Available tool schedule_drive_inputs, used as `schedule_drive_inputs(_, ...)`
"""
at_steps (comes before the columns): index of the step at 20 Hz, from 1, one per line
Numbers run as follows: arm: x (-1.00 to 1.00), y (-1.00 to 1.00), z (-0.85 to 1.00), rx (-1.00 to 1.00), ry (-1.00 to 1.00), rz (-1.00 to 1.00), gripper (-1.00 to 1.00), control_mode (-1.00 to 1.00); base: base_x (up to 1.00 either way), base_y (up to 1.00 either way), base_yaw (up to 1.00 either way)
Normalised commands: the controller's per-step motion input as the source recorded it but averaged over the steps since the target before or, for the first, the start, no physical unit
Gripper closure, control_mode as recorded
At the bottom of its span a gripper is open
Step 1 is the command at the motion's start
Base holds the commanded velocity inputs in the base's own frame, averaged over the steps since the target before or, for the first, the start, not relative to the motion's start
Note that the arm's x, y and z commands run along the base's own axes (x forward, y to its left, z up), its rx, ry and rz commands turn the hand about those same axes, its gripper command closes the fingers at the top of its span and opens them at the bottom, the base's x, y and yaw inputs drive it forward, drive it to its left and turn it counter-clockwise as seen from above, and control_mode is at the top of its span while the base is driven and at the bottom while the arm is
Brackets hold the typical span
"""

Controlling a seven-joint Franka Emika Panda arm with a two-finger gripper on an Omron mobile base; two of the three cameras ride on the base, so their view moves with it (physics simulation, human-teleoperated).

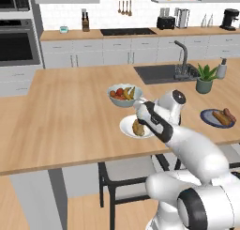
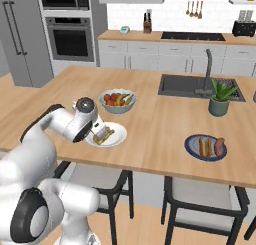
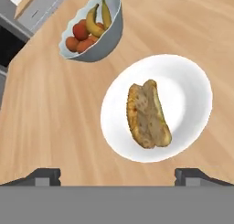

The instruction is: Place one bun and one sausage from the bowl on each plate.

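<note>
Bun [image 3: 147,114], crusty golden-brown and oblong, lies on smooth round white plate [image 3: 192,88].

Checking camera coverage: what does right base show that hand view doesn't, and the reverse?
Right base alone: the blue plate with bun and sausage, the sink, the potted plant and the arm. Hand view alone: the gripper fingertips, spread wide above the white plate. Both: the white plate, the bun on it, and the fruit bowl beside it on the counter.
</note>
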Motion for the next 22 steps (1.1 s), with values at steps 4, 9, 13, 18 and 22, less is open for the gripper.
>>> schedule_drive_inputs(4, -1.00, 0.00, 0.87, -0.27, 0.06, -0.10, -1.00, -1.00, 0.00, 0.00, 0.00)
schedule_drive_inputs(9, -0.92, 0.00, 0.93, -0.22, 0.19, -0.05, -1.00, -1.00, 0.00, 0.00, 0.00)
schedule_drive_inputs(13, -0.98, 0.00, 0.55, -0.13, 0.26, 0.00, -1.00, -1.00, 0.00, 0.00, 0.00)
schedule_drive_inputs(18, -0.62, 0.00, 0.29, -0.09, 0.36, 0.02, -1.00, -1.00, 0.00, 0.00, 0.00)
schedule_drive_inputs(22, -0.31, -0.01, 0.00, -0.01, 0.28, 0.05, -1.00, 1.00, -0.20, -0.06, 0.01)
